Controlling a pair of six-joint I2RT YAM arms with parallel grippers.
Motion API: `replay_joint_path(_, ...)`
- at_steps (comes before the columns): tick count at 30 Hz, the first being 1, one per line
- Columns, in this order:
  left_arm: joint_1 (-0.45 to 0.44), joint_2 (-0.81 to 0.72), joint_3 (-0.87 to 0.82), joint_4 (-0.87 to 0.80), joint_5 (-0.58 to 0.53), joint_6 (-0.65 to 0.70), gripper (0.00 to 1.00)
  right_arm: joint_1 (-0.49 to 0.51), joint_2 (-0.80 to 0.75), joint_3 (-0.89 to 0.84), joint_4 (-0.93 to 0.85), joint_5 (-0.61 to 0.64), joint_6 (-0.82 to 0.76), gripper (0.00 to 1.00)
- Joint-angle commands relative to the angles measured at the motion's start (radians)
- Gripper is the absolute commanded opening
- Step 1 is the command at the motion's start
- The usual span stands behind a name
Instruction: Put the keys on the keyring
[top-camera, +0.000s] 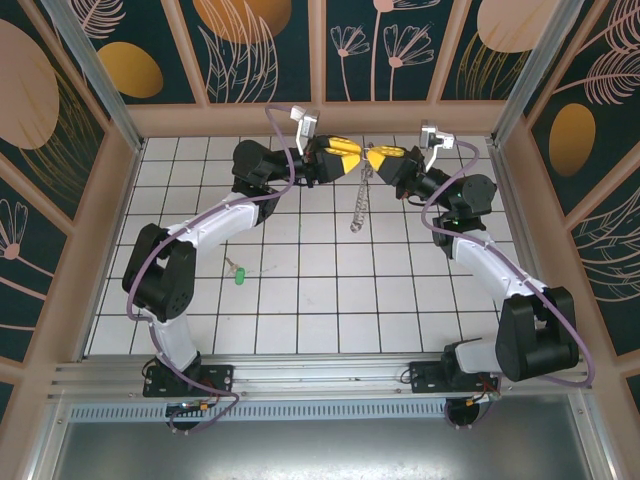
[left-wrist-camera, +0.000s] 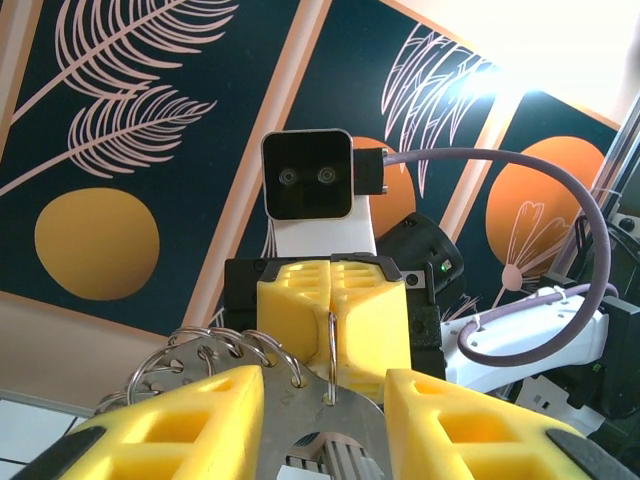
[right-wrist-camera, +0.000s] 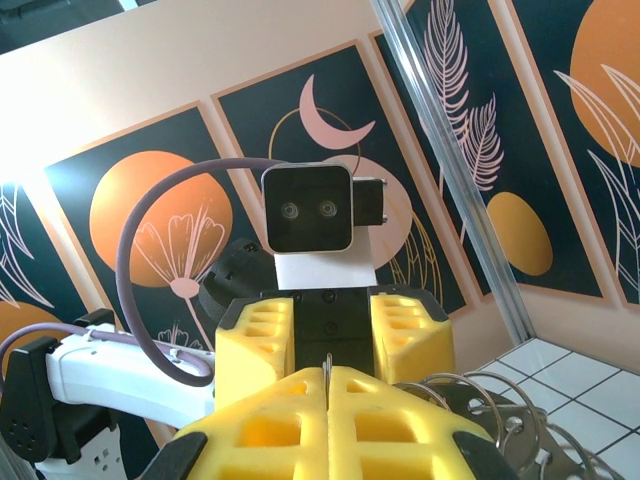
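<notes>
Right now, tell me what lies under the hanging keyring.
Below the keyring, bare white floor tiles show; the green key lies apart, off to the left. The narrow strip of tile straight beneath it is covered in the top view.

Tiny green-headed key (top-camera: 238, 275) flat on the white tiles (top-camera: 330, 300); thin grey fringed keyring (top-camera: 360, 200) aloft, edge-on, well apart.

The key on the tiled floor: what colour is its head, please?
The key has a bright green head, clearest in the top external view.
</notes>
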Motion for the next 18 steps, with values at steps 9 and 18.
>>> replay_joint_path(9, -0.010, 0.010, 0.013, 0.036, 0.002, -0.004, 0.30, 0.018, 0.009, 0.041, 0.066, 0.013, 0.007, 0.00)
replay_joint_path(18, -0.014, 0.012, 0.019, 0.027, 0.008, 0.003, 0.23, 0.022, 0.008, 0.044, 0.057, 0.013, -0.001, 0.00)
